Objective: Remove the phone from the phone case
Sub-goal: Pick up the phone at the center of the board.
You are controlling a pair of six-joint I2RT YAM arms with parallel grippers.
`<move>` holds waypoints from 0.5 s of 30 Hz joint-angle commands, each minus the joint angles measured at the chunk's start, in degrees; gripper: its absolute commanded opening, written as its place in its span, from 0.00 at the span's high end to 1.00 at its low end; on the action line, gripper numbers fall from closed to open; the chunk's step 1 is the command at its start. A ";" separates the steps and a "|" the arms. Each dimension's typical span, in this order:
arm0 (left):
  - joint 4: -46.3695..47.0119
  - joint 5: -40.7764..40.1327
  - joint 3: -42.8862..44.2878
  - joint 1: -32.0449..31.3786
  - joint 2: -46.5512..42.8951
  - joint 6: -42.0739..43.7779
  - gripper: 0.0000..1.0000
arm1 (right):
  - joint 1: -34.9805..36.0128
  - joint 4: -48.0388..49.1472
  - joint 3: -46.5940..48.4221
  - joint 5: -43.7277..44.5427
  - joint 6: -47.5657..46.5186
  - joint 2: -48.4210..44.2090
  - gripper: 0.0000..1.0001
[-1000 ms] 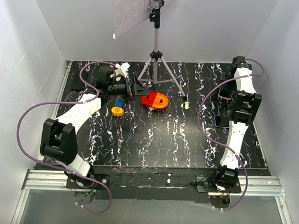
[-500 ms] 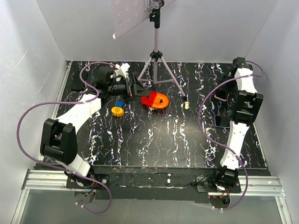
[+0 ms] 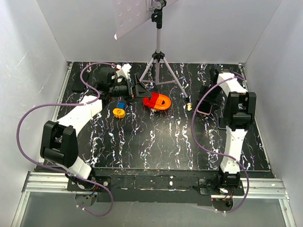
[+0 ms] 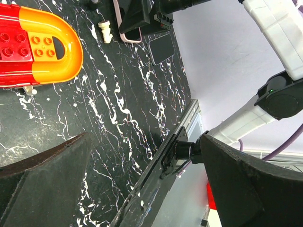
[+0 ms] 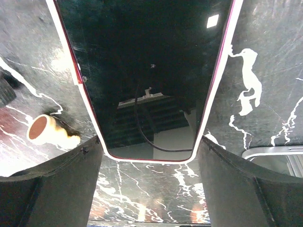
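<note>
The black glass phone (image 5: 147,71) in its pink-rimmed case (image 5: 147,161) runs lengthwise ahead of the right hand (image 5: 149,146) — fingers (image 5: 57,189) astride its near end, grip unclear.

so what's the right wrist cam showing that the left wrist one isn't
Only right wrist: the phone, glossy black face close up inside the pink-rimmed case, its end between the right gripper fingers.
Only left wrist: the red-and-orange toy block, a separate dark flat slab, the right arm, the table's front rail.
Both: the cream peg, the marbled black table, and the case's pink rim.
</note>
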 commanded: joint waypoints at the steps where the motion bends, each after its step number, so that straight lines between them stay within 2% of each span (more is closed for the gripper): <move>1: -0.14 -0.27 0.01 0.09 -3.85 1.04 0.01 | -0.33 -1.03 5.66 3.21 3.41 1.87 0.16; 7: 0.47 0.17 -0.34 0.01 -4.02 0.51 0.00 | -0.15 -6.38 14.89 4.88 2.62 8.64 0.14; 15: 1.35 0.52 -0.52 0.01 -4.02 -0.02 0.00 | -0.06 -4.89 18.85 5.15 0.69 10.75 0.12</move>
